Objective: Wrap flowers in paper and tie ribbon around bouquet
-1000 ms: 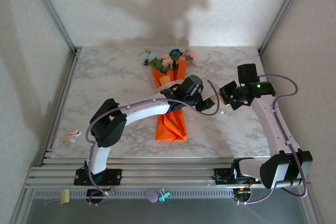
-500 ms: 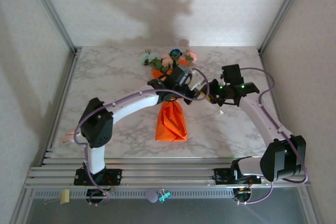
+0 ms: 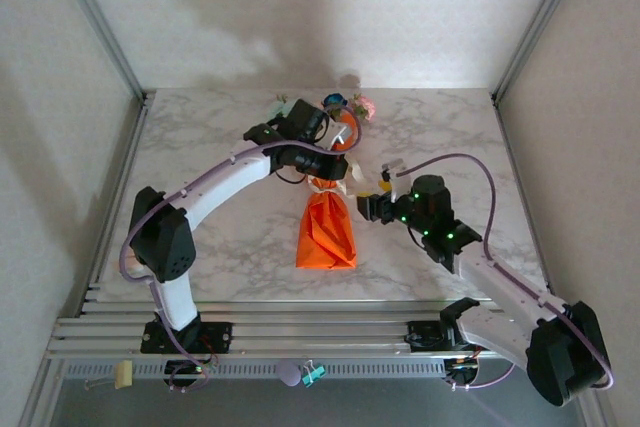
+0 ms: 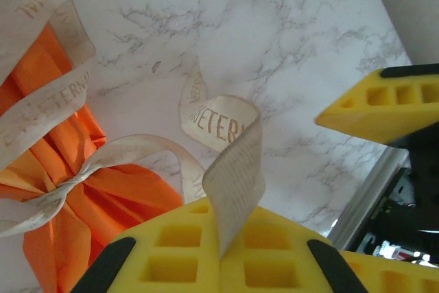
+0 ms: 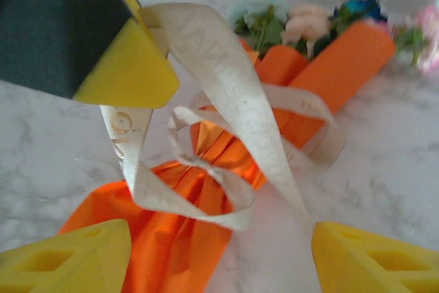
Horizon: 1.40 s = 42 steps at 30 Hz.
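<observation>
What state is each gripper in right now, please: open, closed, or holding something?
Left gripper: closed, pinching the cream ribbon.
Right gripper: open, fingers wide apart, gripping nothing.

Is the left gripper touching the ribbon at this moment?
Touching. The left wrist view shows the ribbon running down into the left gripper, pinched in the seam between its closed yellow fingers.

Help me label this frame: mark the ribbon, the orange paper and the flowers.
ribbon [image 4: 233, 162], left wrist view, upright strip by the bottom edge.
orange paper [image 3: 325, 232], top external view, lower body of the wrap.
flowers [image 5: 309, 22], right wrist view, pale pink bloom.
</observation>
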### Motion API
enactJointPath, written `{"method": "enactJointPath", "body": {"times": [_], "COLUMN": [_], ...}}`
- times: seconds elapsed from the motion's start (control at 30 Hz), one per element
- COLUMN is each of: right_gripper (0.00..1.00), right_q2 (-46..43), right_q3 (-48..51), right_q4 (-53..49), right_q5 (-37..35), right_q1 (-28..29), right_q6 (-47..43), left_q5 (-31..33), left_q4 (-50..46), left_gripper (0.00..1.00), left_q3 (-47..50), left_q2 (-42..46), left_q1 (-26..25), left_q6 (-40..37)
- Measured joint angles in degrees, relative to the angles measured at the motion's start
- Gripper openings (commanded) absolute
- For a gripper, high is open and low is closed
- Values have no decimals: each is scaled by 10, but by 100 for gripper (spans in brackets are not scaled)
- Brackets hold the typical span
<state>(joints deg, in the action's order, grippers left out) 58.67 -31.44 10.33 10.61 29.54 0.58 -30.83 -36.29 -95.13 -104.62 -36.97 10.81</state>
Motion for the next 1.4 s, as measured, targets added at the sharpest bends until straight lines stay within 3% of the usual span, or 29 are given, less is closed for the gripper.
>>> {"method": "enactJointPath", "body": {"times": [0.1, 0.13, 0.23, 0.53, 0.63, 0.87, 1.0, 1.07, 1.1, 1.17, 1.4], "right_gripper": [76, 89, 99, 99, 94, 62, 58, 65, 76, 87, 90], "right_q2": [34, 46, 83, 169, 192, 214, 214, 218, 223, 232, 260], "right_q3": [-4, -8, -26, -83, -92, -110, -117, -123, -128, -134, -140], "right_q4": [37, 45, 62, 112, 118, 113, 113, 113, 113, 118, 139], "right_q5": [-19, -21, -22, 4, 12, 36, 40, 40, 40, 40, 28], "right_q1": [12, 15, 30, 44, 44, 44, 44, 44, 44, 44, 44], "right_q6": [-62, -77, -116, -154, -165, -168, -159, -156, -154, -148, -149], "left_q5": [-10, -11, -12, -17, -25, -45, -56, -60, -63, -71, -106], "left_q4": [-7, -10, -17, -32, -34, -35, -34, -33, -31, -29, -32], "left_gripper": [0, 0, 0, 0, 0, 0, 0, 0, 0, 0, 0], "left_q3": [-13, -15, -17, -23, -26, -27, -28, -28, -28, -28, -37], "left_q2": [0, 0, 0, 0, 3, 8, 8, 8, 8, 8, 7], "left_q1": [3, 3, 6, 15, 22, 54, 68, 69, 69, 69, 69], "left_q6": [15, 18, 30, 52, 60, 90, 105, 112, 115, 120, 133]}}
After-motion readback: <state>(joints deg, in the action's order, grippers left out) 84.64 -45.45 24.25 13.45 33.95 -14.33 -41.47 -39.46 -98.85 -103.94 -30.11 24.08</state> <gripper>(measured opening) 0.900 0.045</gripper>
